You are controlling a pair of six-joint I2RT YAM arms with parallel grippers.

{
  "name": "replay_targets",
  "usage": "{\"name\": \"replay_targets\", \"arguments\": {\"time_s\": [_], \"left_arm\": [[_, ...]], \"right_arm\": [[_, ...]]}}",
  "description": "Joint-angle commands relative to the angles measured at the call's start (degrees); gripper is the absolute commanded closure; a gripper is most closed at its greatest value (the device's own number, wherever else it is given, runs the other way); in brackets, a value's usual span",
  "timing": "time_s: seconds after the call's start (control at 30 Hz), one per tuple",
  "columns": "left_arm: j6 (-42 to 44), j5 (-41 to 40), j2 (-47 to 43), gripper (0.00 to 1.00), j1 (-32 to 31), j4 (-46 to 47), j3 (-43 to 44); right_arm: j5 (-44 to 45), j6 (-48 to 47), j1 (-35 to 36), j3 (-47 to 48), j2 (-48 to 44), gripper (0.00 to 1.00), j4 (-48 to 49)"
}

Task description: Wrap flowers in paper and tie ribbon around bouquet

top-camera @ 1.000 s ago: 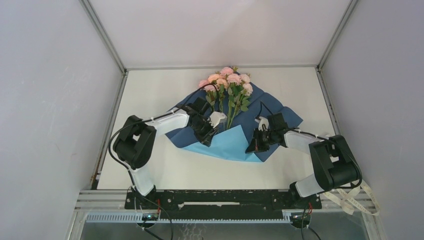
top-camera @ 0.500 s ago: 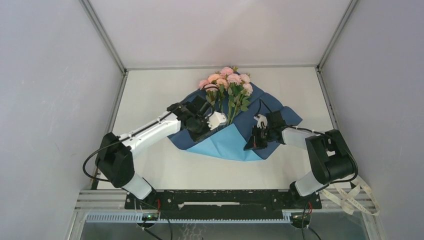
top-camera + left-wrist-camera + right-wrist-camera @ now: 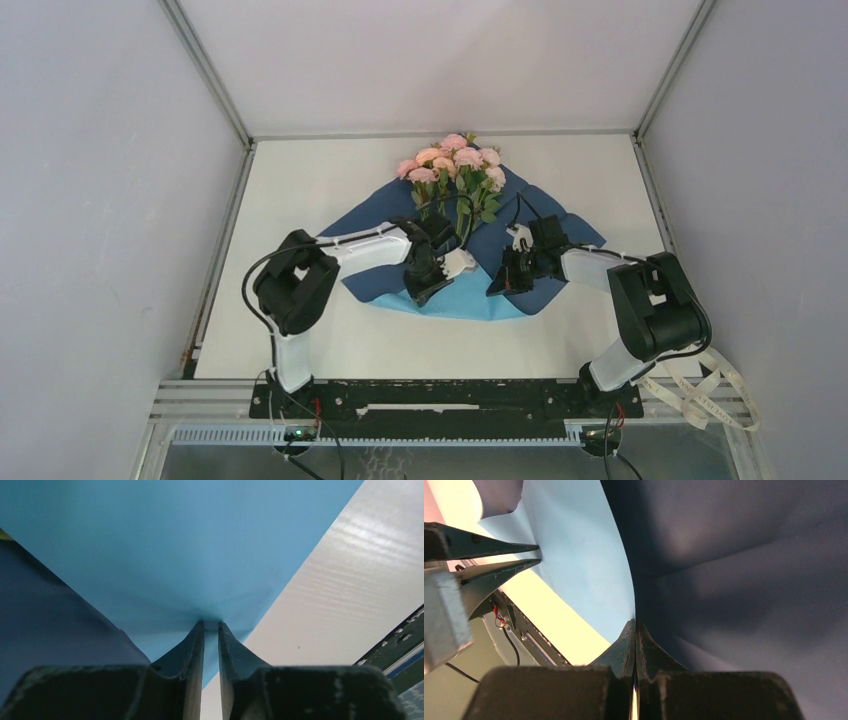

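- Paper (image 3: 388,212), a large thin sheet, light blue on one face and dark navy on the other, lies spread at the middle of the white surface (image 3: 300,190). It is mostly navy side up, with a light-blue flap (image 3: 465,298) turned over along its near edge.
- From where I stand it looks light and limp. It creases, puckers where it is nipped, and would likely tear or slip if dragged hard. I would take it at the very edge or a corner, in a shallow pinch, and lift slowly.
- Lying on it is a bunch of artificial pale pink roses (image 3: 455,165) on thin dark-green stems, blooms at the paper's far edge. They look light and springy, and apt to roll when the sheet rises under them.
- The left claw (image 3: 210,623) stands at a narrow slit with its tips on the flap's edge. The paper puckers there, so it seems to hold it.
- The right claw (image 3: 634,623) is closed tight on the paper's edge, right of the flap.
- The long narrow cream-white ribbon (image 3: 712,402) hangs beyond the surface's near right corner, beside the right arm's base, well apart from the rest.
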Motion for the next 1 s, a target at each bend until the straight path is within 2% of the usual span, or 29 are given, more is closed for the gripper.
{"name": "replay_targets", "arguments": {"time_s": [0.0, 0.1, 0.27, 0.4, 0.67, 0.77, 0.97], "left_arm": [[0.88, -0.67, -1.59, 0.79, 0.93, -0.32, -4.18], [4.88, -2.11, -4.62, 0.79, 0.93, -1.66, -9.24], [9.11, -9.91, -7.3, 0.79, 1.98, -2.39, -16.4], [9.74, -9.85, -7.28, 0.81, 6.6, -4.88, -17.8], [13.75, -8.37, -14.3, 0.81, 13.51, -12.14, -17.46], [13.99, -3.79, -15.92, 0.81, 11.32, -16.16, -13.08], [15.68, 4.14, -13.33, 0.81, -0.74, -17.68, -1.85]], "right_arm": [[1.34, -1.47, -0.79, 1.72, 0.1, 1.0, -1.06], [1.59, -1.77, -1.43, 1.71, 0.47, 1.0, -1.64], [1.76, -2.29, -1.74, 1.67, 0.72, 1.0, -2.04], [2.18, -2.77, -1.83, 1.72, 0.43, 1.0, -2.8], [1.77, -2.39, -1.68, 1.72, 0.63, 1.0, -2.48], [1.71, -1.94, -1.64, 1.72, 0.7, 1.0, -2.07], [1.75, -1.08, -0.91, 2.86, 1.34, 1.0, -2.19]]}}
